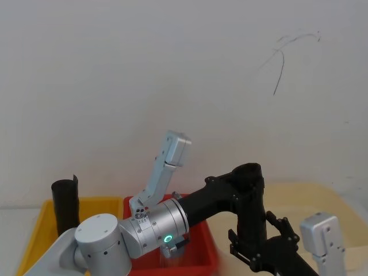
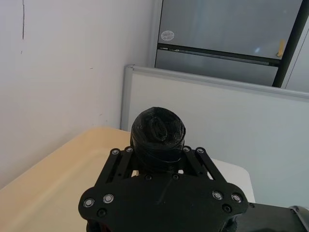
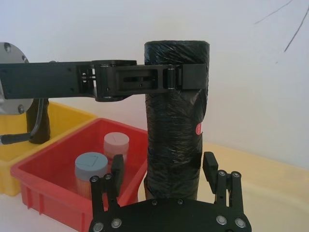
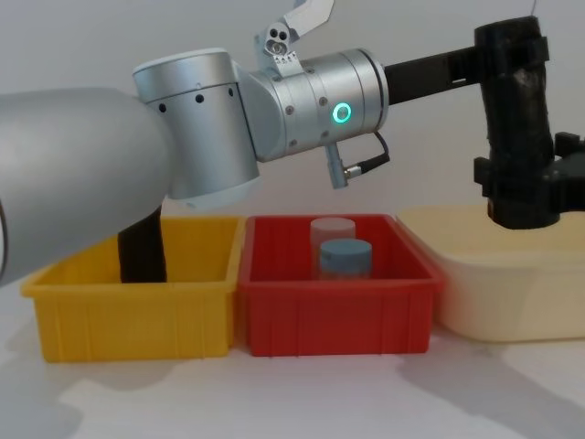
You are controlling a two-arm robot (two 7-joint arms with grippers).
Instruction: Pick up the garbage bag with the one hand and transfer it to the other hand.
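The left gripper [image 4: 512, 48] is clamping the upright garbage bag [image 4: 517, 114] near its top; the right gripper [image 4: 530, 183] is flanking its lower end.

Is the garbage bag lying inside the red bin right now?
No, the left gripper holds the garbage bag upright in the air, outside the red bin.

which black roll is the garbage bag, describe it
Look above the cream tub, right of the red bin. The garbage bag stands upright in mid-air there, the left gripper clamped near its top, the right gripper around its base. It is thick and crinkled, unlike the slimmer black roll standing in the yellow bin.
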